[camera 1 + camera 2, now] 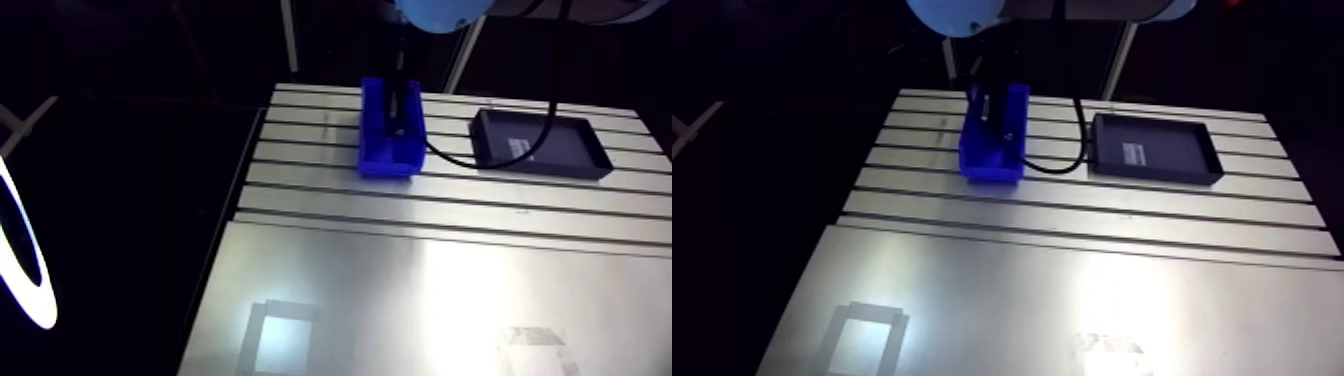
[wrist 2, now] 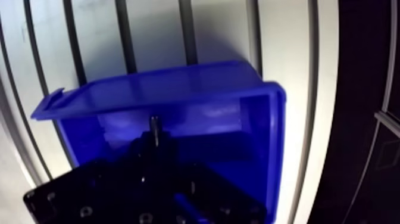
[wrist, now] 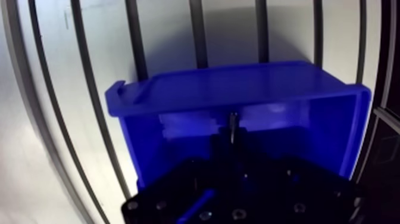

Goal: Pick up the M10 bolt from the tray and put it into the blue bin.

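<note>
The gripper (image 3: 233, 146) hangs over the bin (image 3: 238, 89), fingers pinched together on the bolt (image 3: 233, 124), whose long axis runs straight ahead of them toward the bin floor, well apart from the tray (image 1: 1177, 150).

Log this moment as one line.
phase: place | claw: shut on M10 bolt | position: over blue bin | bolt: not yet released

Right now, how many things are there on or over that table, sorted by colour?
Blue: 1, the bin
Black: 1, the tray
Grey metal: 1, the bolt, held in the tool over the bin
Total: 3
</note>
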